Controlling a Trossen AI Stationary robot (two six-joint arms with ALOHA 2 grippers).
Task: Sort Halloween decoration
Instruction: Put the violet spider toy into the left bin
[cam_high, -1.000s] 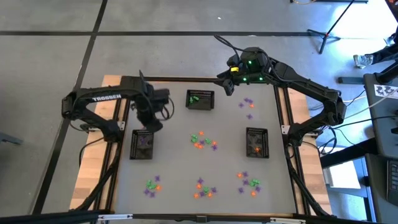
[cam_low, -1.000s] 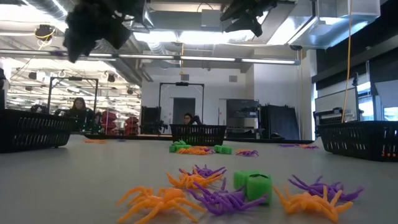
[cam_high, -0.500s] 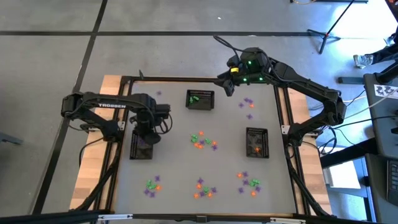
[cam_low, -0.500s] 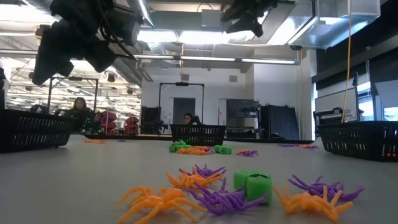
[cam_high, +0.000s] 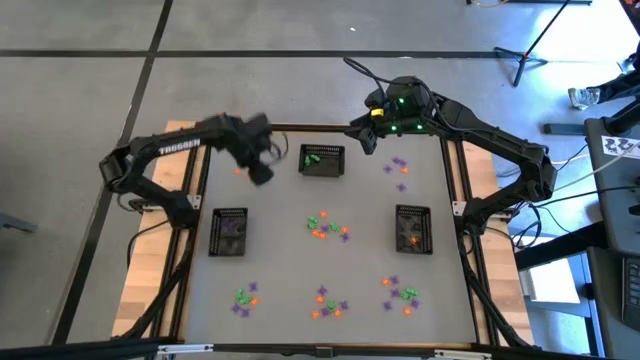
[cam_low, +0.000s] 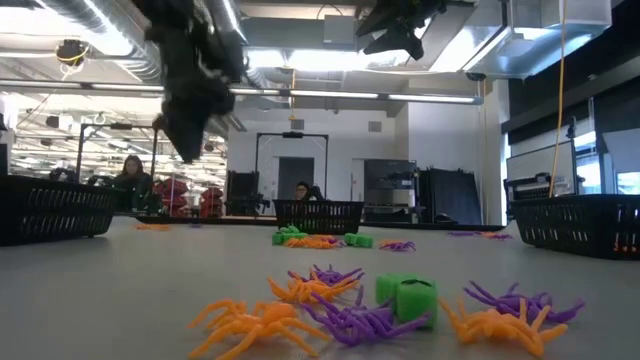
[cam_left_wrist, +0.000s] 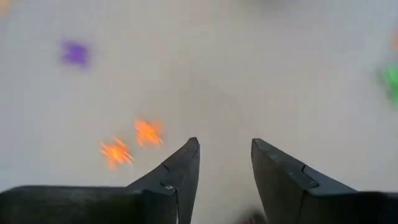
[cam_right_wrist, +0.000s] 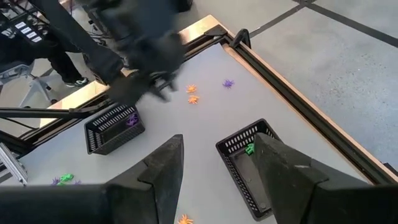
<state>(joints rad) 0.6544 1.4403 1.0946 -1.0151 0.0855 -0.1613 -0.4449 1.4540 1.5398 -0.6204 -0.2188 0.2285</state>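
Observation:
Halloween decoration trinkets lie in small heaps on the grey table: middle (cam_high: 325, 226), near left (cam_high: 245, 296), near middle (cam_high: 328, 303), near right (cam_high: 400, 293), far right (cam_high: 398, 168). My left gripper (cam_high: 258, 172) hangs open and pointing down over the far left, where two orange trinkets (cam_left_wrist: 148, 132) and a purple one (cam_left_wrist: 76, 53) lie; nothing is between its fingers (cam_left_wrist: 225, 155). My right gripper (cam_high: 368, 140) waits high at the far edge, open and empty (cam_right_wrist: 217, 158).
Three black mesh baskets stand on the table: the left one (cam_high: 229, 232) holds purple pieces, the far one (cam_high: 322, 160) green, the right one (cam_high: 413, 228) orange. A dark frame (cam_high: 300, 127) edges the table. People sit in the room beyond (cam_low: 128, 172).
My left gripper has left its place above the left basket and swung toward the table's far edge and a little right, ending over the orange trinkets at the far left. It has tipped to point more steeply down. The trinkets and baskets lie as before.

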